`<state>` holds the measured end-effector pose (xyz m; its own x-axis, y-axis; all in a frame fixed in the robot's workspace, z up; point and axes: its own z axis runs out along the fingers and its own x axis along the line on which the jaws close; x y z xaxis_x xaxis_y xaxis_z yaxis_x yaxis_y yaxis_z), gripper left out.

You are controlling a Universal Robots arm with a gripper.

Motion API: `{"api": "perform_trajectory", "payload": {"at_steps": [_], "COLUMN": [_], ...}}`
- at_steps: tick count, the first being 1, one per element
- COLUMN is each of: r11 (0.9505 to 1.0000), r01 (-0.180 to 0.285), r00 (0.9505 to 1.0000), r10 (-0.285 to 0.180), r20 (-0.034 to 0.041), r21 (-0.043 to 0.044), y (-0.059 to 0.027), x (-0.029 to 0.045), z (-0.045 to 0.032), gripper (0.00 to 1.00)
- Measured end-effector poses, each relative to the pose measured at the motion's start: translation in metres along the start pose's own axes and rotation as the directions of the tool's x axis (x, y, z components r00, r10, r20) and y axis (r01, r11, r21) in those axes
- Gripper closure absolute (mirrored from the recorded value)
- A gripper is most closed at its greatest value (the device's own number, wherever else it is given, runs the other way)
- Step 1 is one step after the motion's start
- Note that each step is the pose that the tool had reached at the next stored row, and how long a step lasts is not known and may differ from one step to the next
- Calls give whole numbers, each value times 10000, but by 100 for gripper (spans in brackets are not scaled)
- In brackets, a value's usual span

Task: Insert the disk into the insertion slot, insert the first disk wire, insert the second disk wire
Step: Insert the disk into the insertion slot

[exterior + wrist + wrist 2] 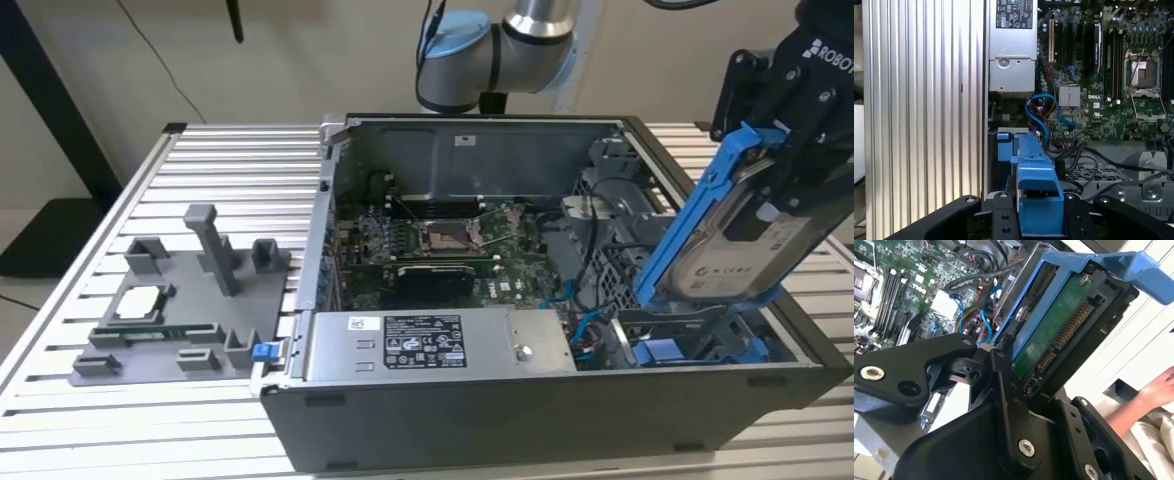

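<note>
The gripper (785, 190) is closed on the disk (731, 255), nearly vertical, its lower end just above the insertion slot (721, 335).

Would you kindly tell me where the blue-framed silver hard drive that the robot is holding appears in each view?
Exterior view: the blue-framed silver hard drive stands over the open grey computer case's end at the exterior view's right.
Second wrist view: the drive shows its green circuit-board underside, close up.
First wrist view: the drive is edge-on between the black jaws.
Shared landmark: the green motherboard.
</note>
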<state>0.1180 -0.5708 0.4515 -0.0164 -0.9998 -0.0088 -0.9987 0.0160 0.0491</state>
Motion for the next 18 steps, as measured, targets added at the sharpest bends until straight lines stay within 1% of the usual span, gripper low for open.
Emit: {"api": "perform_trajectory", "payload": {"at_steps": [3, 12, 18], "r11": [10000, 10000, 10000], "r01": [1, 2, 2], "r00": [10000, 10000, 10000], "r10": [-1, -2, -2], "r20": [2, 13, 16], "r21": [-8, -34, -51], "y": [-3, -11, -25], "x": [4, 45, 46], "z": [53, 191, 292], "gripper": [100, 100, 100]}}
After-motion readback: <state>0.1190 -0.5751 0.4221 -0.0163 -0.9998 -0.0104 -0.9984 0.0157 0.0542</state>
